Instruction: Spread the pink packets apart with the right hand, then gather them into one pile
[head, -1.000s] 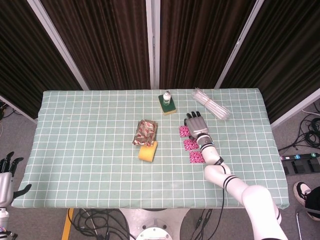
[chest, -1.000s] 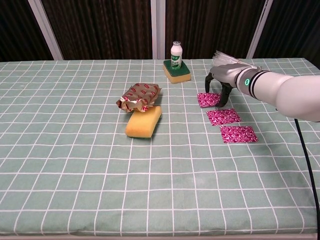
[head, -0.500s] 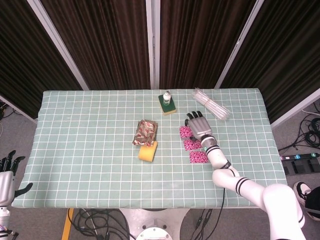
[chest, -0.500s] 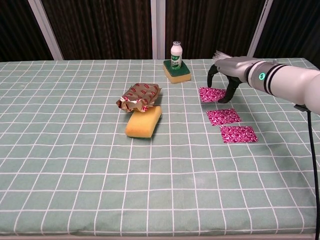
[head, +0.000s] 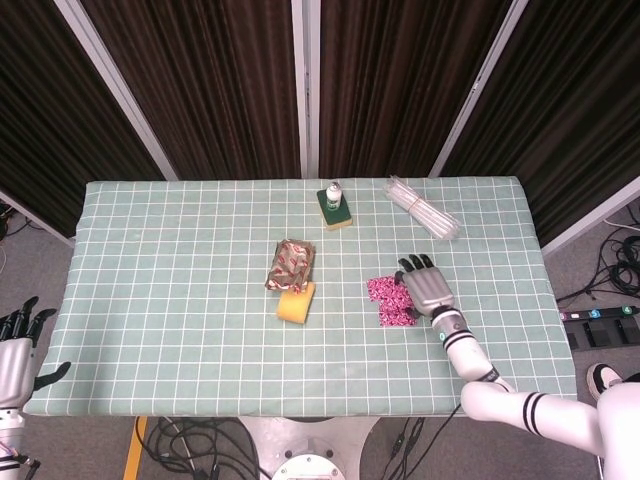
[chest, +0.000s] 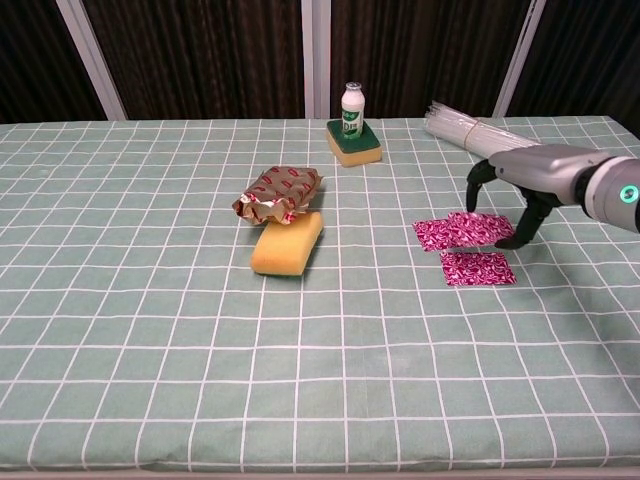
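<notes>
Now we see our right hand (chest: 512, 196) arched over the glossy pink patterned foil packets (chest: 465, 244), palm down, its dark fingertips (chest: 503, 241) holding one packet by its edges, above the cloth. The other two packets lie right of centre on the green checked tablecloth (chest: 150, 300): one lies at the far side, with the held packet above it, and the other lies just before it, touching or nearly so. From the head view they read as one small magenta cluster (head: 391, 300) hard against the hand (head: 430, 285). Our left hand (head: 14, 350) hangs off the table's left edge with its fingers apart and holding nothing. Left of the packets a crumpled brown and red foil snack bag (chest: 279, 193) rests against a yellow sponge (chest: 287, 242). At the far side a small white bottle with a green label (chest: 351, 108) stands upright on a green and yellow scouring sponge (chest: 354, 143), and a clear bundle of plastic straws (head: 422, 208) lies near the far right.
</notes>
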